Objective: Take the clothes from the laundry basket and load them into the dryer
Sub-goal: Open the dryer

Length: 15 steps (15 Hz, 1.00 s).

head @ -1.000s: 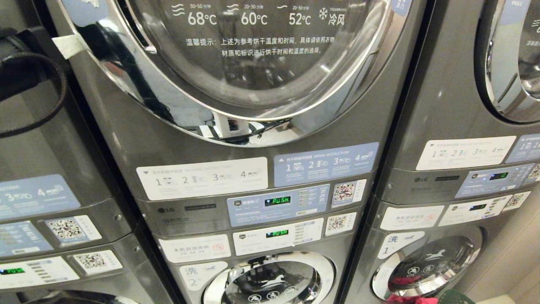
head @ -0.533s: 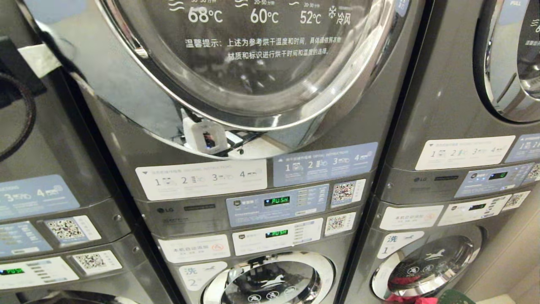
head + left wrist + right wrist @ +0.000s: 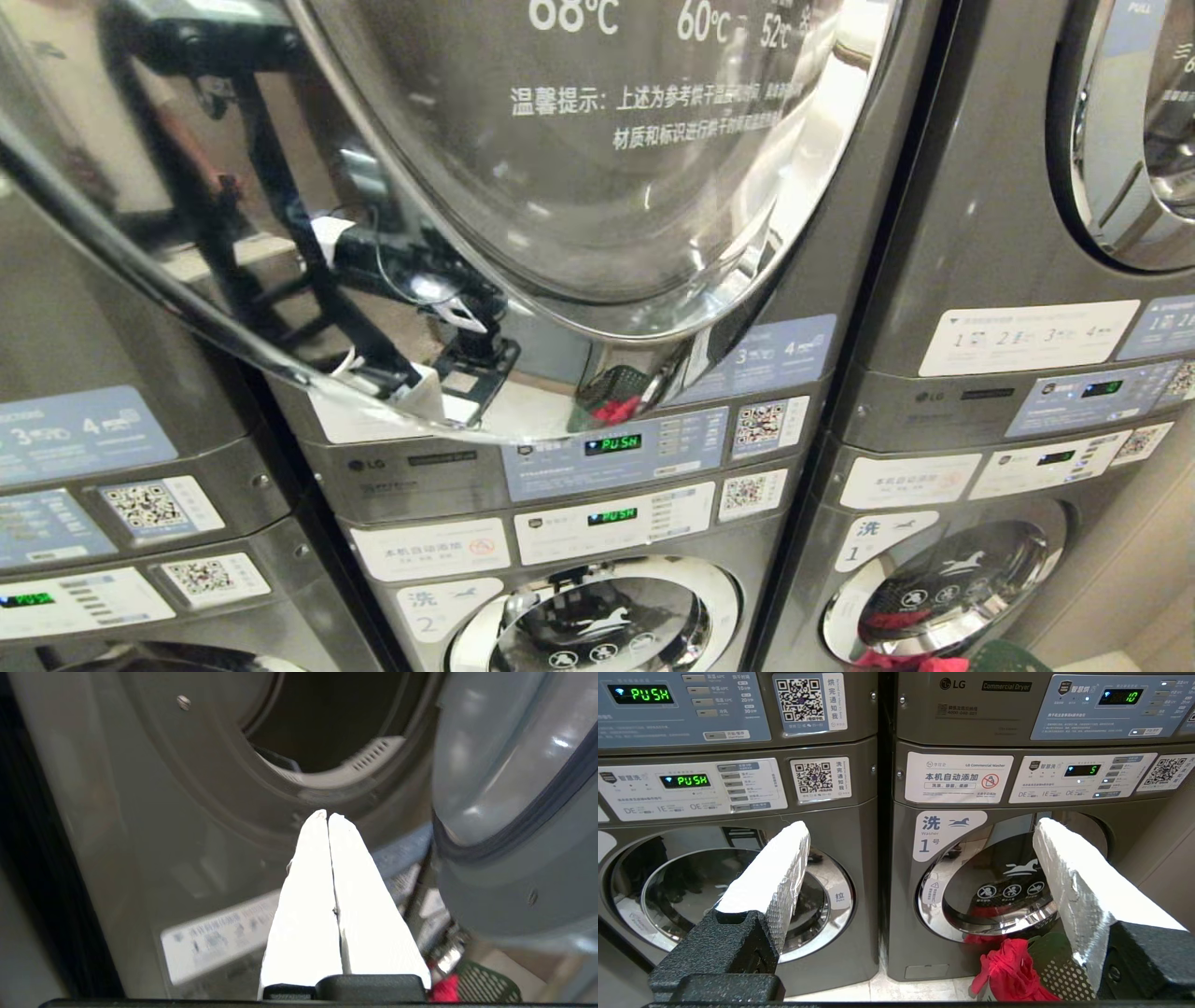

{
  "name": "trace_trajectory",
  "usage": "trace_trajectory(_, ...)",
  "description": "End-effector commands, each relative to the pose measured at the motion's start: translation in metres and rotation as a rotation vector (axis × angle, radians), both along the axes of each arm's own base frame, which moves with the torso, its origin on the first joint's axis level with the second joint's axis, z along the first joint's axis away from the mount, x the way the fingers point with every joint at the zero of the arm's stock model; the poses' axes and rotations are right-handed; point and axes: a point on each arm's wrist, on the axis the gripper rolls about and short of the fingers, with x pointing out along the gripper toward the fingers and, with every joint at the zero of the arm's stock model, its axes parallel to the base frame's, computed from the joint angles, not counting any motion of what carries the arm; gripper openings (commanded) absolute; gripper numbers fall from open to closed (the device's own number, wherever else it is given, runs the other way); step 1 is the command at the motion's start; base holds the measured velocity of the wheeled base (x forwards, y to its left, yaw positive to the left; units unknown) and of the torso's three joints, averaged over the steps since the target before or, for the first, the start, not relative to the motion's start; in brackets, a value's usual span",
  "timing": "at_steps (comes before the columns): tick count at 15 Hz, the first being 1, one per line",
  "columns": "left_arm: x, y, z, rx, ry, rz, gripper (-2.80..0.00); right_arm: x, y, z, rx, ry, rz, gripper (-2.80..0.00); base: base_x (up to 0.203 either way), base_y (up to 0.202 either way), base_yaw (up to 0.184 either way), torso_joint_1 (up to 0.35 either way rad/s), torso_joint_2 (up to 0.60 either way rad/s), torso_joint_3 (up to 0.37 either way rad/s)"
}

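While the dryer door stands swung open, the left gripper, fingers pressed together and empty, faces the drum opening. Right gripper spread wide above red clothes in the laundry basket.

The dryer door stood swung out in front of the dryer, directly above its control panel, with the washer below that panel and the laundry basket on the floor to its right.
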Motion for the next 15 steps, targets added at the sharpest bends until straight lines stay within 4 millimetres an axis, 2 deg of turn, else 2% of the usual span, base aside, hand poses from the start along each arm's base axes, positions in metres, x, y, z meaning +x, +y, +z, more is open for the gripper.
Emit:
trace_trajectory(1, -0.036, 0.003, 0.000, -0.004, -0.044, -0.001, -2.80, 0.000, 0.000, 0.000, -0.002, 0.000, 0.001, 0.00, 0.000, 0.000, 0.000, 0.000, 0.00, 0.000)
trace_trajectory(3, -0.062, 0.005, -0.017, 0.006, -0.001, 0.005, -2.80, 0.000, 0.000, 0.000, 0.002, 0.000, 0.001, 0.00, 0.000, 0.000, 0.000, 0.000, 0.00, 0.000)
trace_trajectory(5, -0.092, 0.007, -0.050, 0.031, 0.061, 0.013, -2.80, 0.000, 0.000, 0.000, 0.010, 0.000, 0.001, 0.00, 0.000, 0.000, 0.000, 0.000, 0.00, 0.000)
trace_trajectory(8, -0.123, 0.009, -0.101, 0.062, 0.192, 0.029, -2.80, 0.000, 0.000, 0.000, 0.017, 0.000, -0.001, 0.00, 0.000, 0.000, 0.000, 0.000, 0.00, 0.000)
trace_trajectory(11, -0.131, 0.010, -0.139, 0.073, 0.341, 0.145, -2.80, 0.000, 0.000, 0.000, 0.019, 0.001, -0.001, 0.00, 0.000, 0.000, 0.000, 0.000, 0.00, 0.000)
trace_trajectory(15, -0.136, 0.012, -0.166, 0.093, 0.480, 0.240, -2.80, 0.000, 0.000, 0.000, 0.018, 0.000, -0.001, 0.00, 0.000, 0.000, 0.000, 0.000, 0.00, 0.000)
